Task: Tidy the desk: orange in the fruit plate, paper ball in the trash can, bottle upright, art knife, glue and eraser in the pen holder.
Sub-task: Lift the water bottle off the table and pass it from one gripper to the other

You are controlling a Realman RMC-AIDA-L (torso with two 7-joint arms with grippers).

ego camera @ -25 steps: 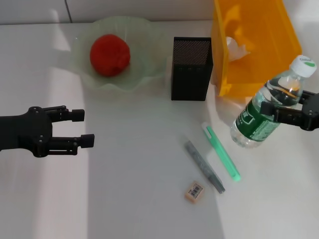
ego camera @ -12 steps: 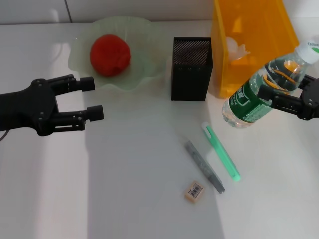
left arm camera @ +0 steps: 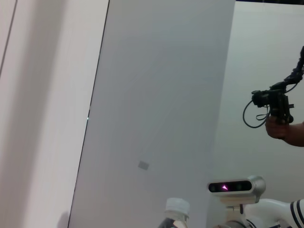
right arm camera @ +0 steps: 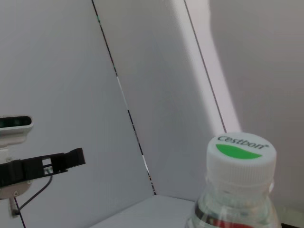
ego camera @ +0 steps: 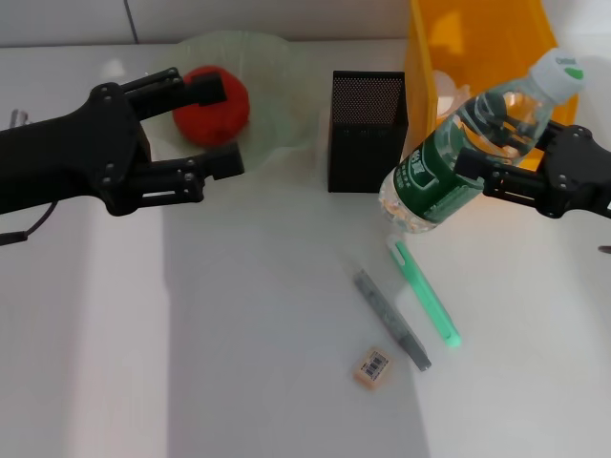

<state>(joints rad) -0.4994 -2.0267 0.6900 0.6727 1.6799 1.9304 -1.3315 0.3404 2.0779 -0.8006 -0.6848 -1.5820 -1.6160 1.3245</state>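
Observation:
My right gripper (ego camera: pixel 489 176) is shut on the clear bottle (ego camera: pixel 449 162) with the green label. It holds the bottle tilted in the air, cap (right arm camera: pixel 241 152) up, in front of the yellow trash can (ego camera: pixel 477 38). My left gripper (ego camera: pixel 227 126) is open and raised over the near side of the green fruit plate (ego camera: pixel 277 86), which holds the orange (ego camera: pixel 215 124). The black mesh pen holder (ego camera: pixel 368 129) stands in the middle. On the table lie the green glue (ego camera: pixel 425 291), the grey art knife (ego camera: pixel 391 320) and the eraser (ego camera: pixel 372 366). The paper ball (ego camera: pixel 447 93) shows in the can, partly hidden.
The white table (ego camera: pixel 239 334) runs to a wall at the back. The left wrist view shows the bottle cap (left arm camera: pixel 176 206) and my right wrist camera (left arm camera: pixel 235 186). The right wrist view shows my left gripper (right arm camera: pixel 42 166) far off.
My right gripper has lifted the bottle and carried it left toward the pen holder. My left arm has risen and moved forward and right, now covering part of the orange.

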